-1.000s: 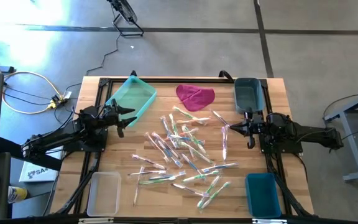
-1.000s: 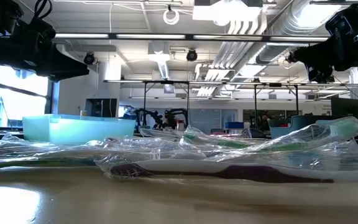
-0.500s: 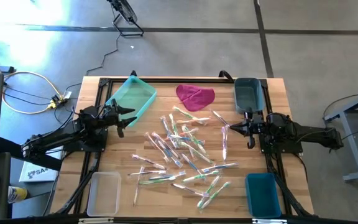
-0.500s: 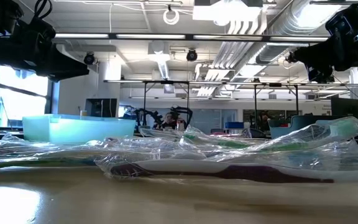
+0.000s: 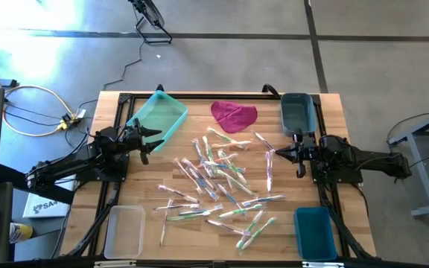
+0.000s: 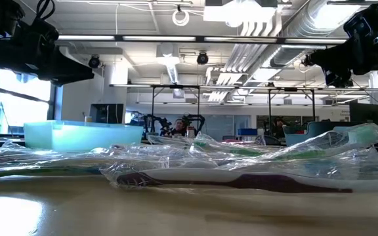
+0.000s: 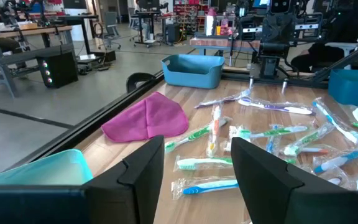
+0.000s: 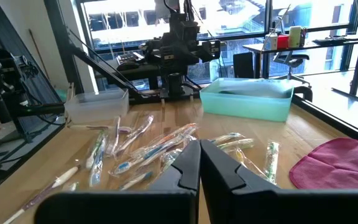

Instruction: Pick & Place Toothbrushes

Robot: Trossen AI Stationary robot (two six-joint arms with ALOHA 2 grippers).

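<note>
Several toothbrushes in clear wrappers lie scattered flat on the middle of the wooden table; the left wrist view and the right wrist view show them too. My left gripper hovers level at the table's left side, open, nothing between its fingers. My right gripper hovers level at the right side, shut, holding nothing. Both stay clear of the pile.
A teal bin stands far left, a grey-blue bin far right, a clear bin near left, a blue bin near right. A magenta cloth lies at the far middle.
</note>
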